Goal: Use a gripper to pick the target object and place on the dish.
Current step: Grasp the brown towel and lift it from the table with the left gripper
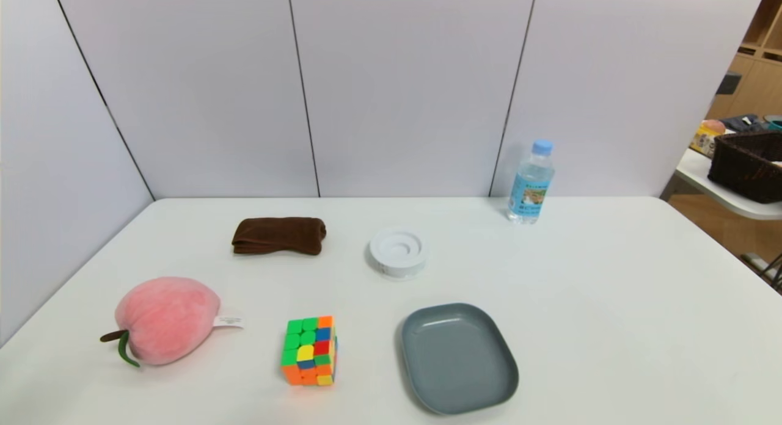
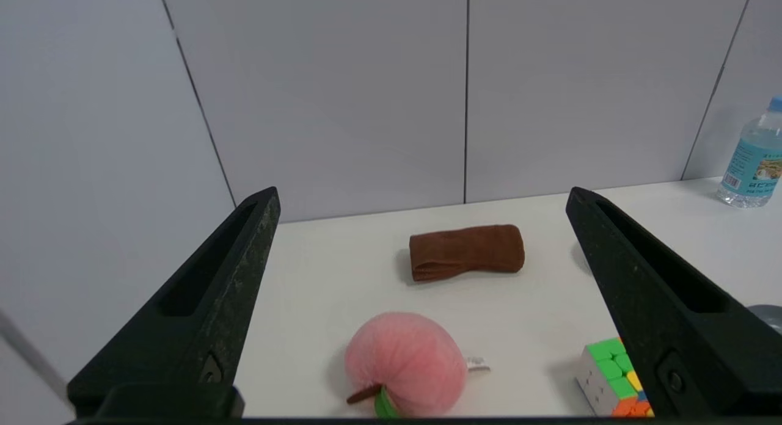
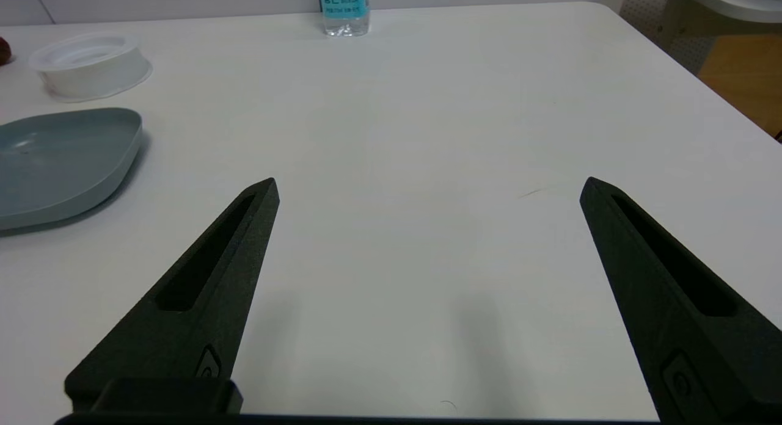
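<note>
The dark brown folded towel (image 1: 278, 235) lies at the back left of the white table, untouched. The blue-grey dish (image 1: 458, 357) sits near the front centre and holds nothing. Neither gripper shows in the head view. In the left wrist view my left gripper (image 2: 421, 196) is open, hanging above the table's near left part, with the towel (image 2: 467, 251) well ahead of it. In the right wrist view my right gripper (image 3: 427, 187) is open over bare table, and the dish (image 3: 61, 162) lies off to its side.
A pink plush peach (image 1: 166, 319) and a multicoloured cube (image 1: 310, 350) sit at the front left. A white ring-shaped disc (image 1: 398, 252) stands behind the dish and a water bottle (image 1: 531, 182) at the back right. Grey wall panels close the back and left.
</note>
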Available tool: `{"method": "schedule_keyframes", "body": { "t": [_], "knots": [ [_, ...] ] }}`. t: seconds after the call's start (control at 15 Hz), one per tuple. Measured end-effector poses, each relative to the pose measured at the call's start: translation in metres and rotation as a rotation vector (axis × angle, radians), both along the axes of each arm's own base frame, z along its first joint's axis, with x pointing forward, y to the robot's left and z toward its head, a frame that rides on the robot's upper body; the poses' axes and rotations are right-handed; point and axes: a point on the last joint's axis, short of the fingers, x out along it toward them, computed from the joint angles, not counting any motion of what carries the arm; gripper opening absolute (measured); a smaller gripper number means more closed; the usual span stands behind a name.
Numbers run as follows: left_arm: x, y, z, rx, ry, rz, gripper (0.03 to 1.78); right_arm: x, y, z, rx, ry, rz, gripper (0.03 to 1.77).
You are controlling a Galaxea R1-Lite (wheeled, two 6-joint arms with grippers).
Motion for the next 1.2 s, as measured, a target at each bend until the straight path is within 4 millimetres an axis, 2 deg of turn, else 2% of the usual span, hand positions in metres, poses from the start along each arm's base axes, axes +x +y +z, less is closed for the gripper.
{"method": "schedule_keyframes", "body": {
  "t": [0.13,0.27,0.4,0.53,0.67,0.8,1.2],
  "knots": [
    [0.038,-0.005,0.042,0.059,0.014,-0.037,1.69,0.0,0.0,0.0,0.0,0.0,0.0,1.71],
    [0.081,-0.013,0.073,0.12,0.032,-0.082,1.69,0.0,0.0,0.0,0.0,0.0,0.0,1.71],
    [0.126,-0.024,0.091,0.201,0.06,-0.146,1.69,0.0,0.0,0.0,0.0,0.0,0.0,1.71],
    [0.172,-0.035,0.098,0.303,0.116,-0.226,1.69,0.0,0.0,0.0,0.0,0.0,0.0,1.71],
    [0.215,-0.045,0.093,0.416,0.212,-0.312,1.69,0.0,0.0,0.0,0.0,0.0,0.0,1.71],
    [0.249,-0.053,0.079,0.541,0.344,-0.381,1.69,0.0,0.0,0.0,0.0,0.0,0.0,1.71],
    [0.318,-0.059,0.017,0.814,0.68,-0.472,1.69,0.0,0.0,0.0,0.0,0.0,0.0,1.71]
  ]
}}
